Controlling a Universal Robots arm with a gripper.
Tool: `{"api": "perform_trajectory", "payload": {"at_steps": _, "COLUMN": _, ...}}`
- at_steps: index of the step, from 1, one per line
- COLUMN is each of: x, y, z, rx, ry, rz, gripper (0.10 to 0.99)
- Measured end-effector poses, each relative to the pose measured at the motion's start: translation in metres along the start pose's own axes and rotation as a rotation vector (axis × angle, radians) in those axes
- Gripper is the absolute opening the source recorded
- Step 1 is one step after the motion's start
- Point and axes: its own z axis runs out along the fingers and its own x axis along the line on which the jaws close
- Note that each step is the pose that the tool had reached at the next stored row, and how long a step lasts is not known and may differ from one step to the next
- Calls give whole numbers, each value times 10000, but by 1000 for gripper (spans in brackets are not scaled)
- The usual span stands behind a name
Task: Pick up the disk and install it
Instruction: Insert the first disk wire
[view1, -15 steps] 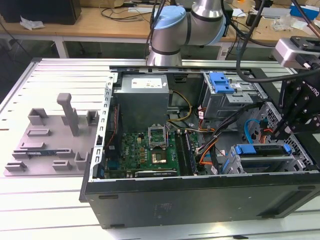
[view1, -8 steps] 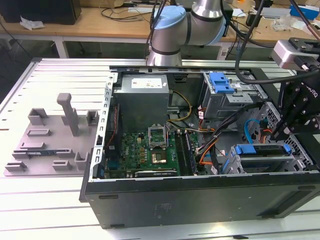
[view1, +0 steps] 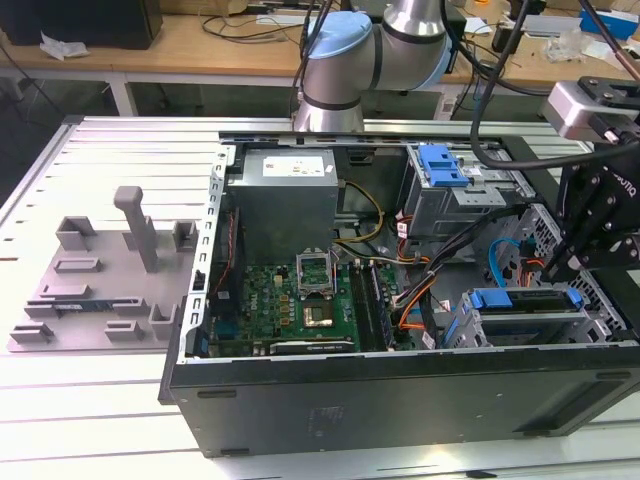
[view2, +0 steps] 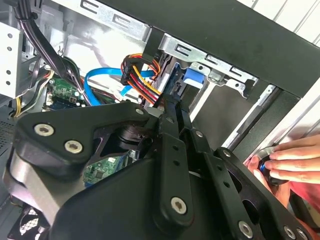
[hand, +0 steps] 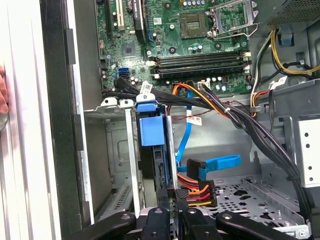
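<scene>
Table: slotted aluminium table (view1: 90, 400), with the open computer case (view1: 400, 400) on it, dark side wall nearest.
Disk: the disk (view1: 520, 297) stands on edge in the drive cage (view1: 530, 328), at the exterior view's right, blue carrier showing.
Gripper: gripper (view1: 555, 268) is right down on it, fingers narrow, pinching the disk's edge.
Hand: a person's hand (view2: 292, 160) sits outside the case wall in the second wrist view.
Mid-case: green motherboard (view1: 300, 300), grey power supply (view1: 285, 195) behind.
Far: wooden bench (view1: 200, 45).
</scene>
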Motion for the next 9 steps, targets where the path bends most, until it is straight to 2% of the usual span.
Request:
{"api": "perform_trajectory", "payload": {"at_steps": 4, "x": 0, "y": -1, "z": 7, "rx": 58, "ry": -5, "rz": -20, "gripper": 165}}
{"api": "perform_trajectory", "payload": {"at_steps": 9, "x": 2, "y": 2, "z": 12, "rx": 59, "ry": -6, "rz": -20, "gripper": 165}}
